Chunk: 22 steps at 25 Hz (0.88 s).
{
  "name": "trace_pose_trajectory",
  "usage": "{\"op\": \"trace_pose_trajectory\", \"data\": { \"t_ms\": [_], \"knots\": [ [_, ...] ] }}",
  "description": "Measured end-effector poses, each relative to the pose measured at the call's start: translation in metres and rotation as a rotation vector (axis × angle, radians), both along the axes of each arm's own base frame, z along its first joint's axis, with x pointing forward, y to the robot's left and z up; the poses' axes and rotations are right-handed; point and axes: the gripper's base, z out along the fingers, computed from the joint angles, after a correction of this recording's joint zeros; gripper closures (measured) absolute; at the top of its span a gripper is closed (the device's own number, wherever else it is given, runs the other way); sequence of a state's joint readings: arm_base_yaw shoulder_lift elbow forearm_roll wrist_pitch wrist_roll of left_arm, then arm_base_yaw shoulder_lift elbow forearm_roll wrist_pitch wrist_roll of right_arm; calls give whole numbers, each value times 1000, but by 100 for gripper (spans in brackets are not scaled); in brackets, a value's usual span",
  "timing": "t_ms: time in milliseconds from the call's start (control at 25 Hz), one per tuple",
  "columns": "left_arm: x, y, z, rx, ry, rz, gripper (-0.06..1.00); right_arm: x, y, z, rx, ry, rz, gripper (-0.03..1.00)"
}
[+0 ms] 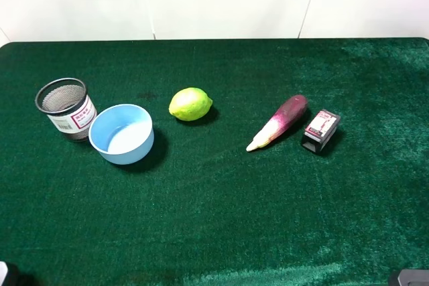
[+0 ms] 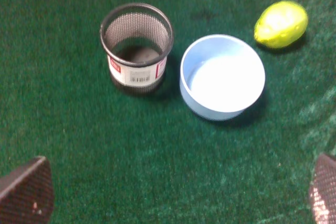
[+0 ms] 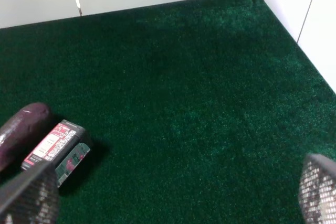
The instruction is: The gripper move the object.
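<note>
A: Where does the small black wire-mesh cylindrical cup (image 1: 66,108) with the white, red-printed label stand?

B: Upright on the green felt tabletop (image 1: 221,205), at the far left of the high view. A light blue round bowl (image 1: 122,133) sits just beside it; from above I cannot tell whether the two touch, though the left wrist view shows a thin gap.

A: And the rest of the row?

B: A yellow-green lime (image 1: 190,104) lies to the right of the bowl, apart from it. Further right lies a purple-and-white eggplant-shaped piece (image 1: 279,122), and just beside that a small black box (image 1: 320,129) with a red-and-white label (lying tilted on one side).

A: What of the left gripper (image 2: 178,195)?

B: Its jaws stand wide apart, holding nothing; only the two dark tips show at the frame's lower corners, well short of the mesh cup.

A: The right gripper (image 3: 170,195)?

B: Likewise spread wide and empty, near the box and the purple end of the eggplant piece.
</note>
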State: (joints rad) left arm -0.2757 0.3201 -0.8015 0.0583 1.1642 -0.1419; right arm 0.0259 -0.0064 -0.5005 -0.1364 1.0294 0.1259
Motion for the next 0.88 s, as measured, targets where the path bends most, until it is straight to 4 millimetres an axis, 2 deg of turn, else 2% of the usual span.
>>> {"op": "trace_pose_trajectory", "data": {
  "t_ms": [240,400,680,880],
  "knots": [
    [-10,3,0,21,-54,-18,-5,0,0,0,0,0,0,27],
    [-21,6,-7,52,-103,16,-5,0,0,0,0,0,0,27],
    [-43,6,-39,67,-167,158,-5,0,0,0,0,0,0,27],
    [-40,3,-55,107,-149,182,-5,0,0,0,0,0,0,27]
  ]
}}
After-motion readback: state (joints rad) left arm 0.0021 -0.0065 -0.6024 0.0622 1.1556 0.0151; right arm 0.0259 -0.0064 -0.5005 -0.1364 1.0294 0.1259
